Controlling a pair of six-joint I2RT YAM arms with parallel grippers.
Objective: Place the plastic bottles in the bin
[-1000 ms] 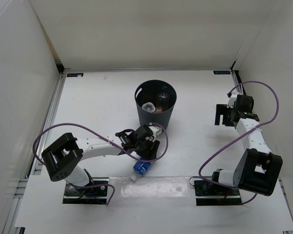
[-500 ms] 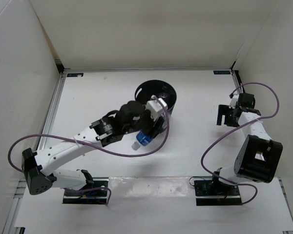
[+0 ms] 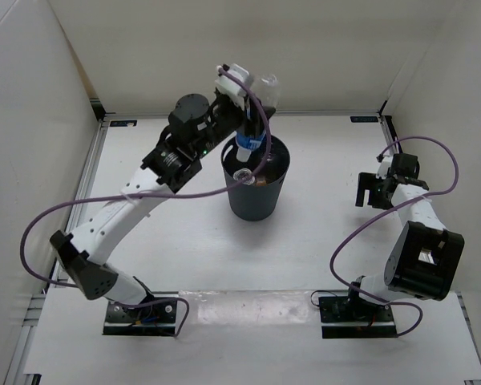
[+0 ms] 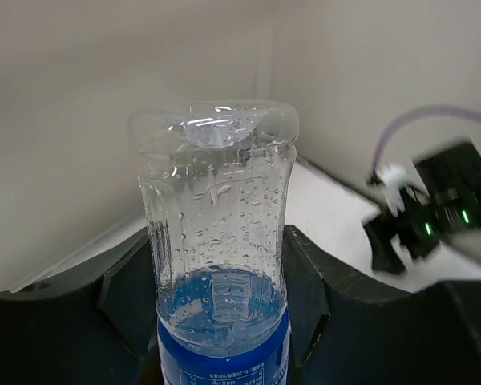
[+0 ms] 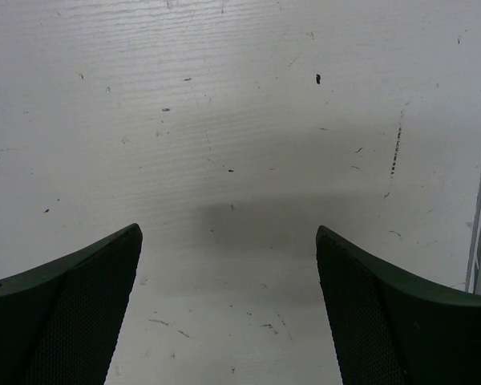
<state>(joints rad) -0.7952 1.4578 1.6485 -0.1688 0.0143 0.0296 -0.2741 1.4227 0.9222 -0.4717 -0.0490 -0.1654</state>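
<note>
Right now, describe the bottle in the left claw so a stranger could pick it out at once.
Start at the tall dark round bin. Directly above its rim, the left claw grips a clear bottle with a blue label. It alone is held aloft; the other visible bottle lies inside the bin.

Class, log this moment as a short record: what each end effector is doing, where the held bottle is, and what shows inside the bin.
Left end effector: shut on the blue-label bottle
Bottle position: held in the air over the bin, near its far rim, not yet released
Inside bin: at least one clear bottle visible
Right end effector: open, empty, over the table
</note>
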